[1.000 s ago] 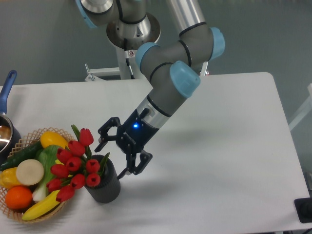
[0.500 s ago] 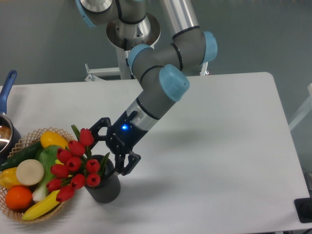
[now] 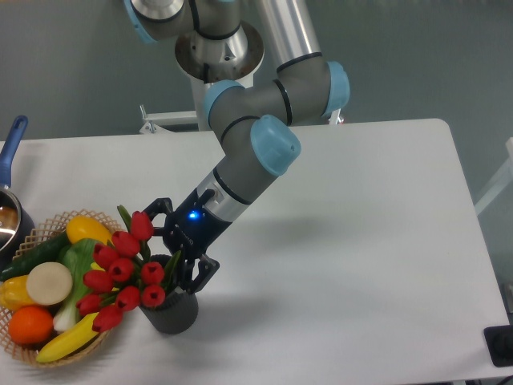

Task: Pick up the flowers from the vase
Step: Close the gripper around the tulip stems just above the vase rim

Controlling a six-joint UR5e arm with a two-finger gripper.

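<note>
Now the gripper [image 3: 174,250] sits low at the right side of the flowers [image 3: 120,273], jaws spread wide and holding nothing, apparently placed to take the stems just above the vase [image 3: 171,307]. About nine red buds lean left from that one dark vase, overhanging the basket [image 3: 50,222] of vegetables beside it. One arm, one vase, one basket stand on the table [image 3: 361,257].

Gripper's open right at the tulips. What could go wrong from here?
1. The open gripper sits at the right edge of the tulip bunch, so it may catch only some stems.
2. The vase looks light and could tip or lift along.
3. Leaning buds overhang the wicker basket and might snag its produce.
</note>
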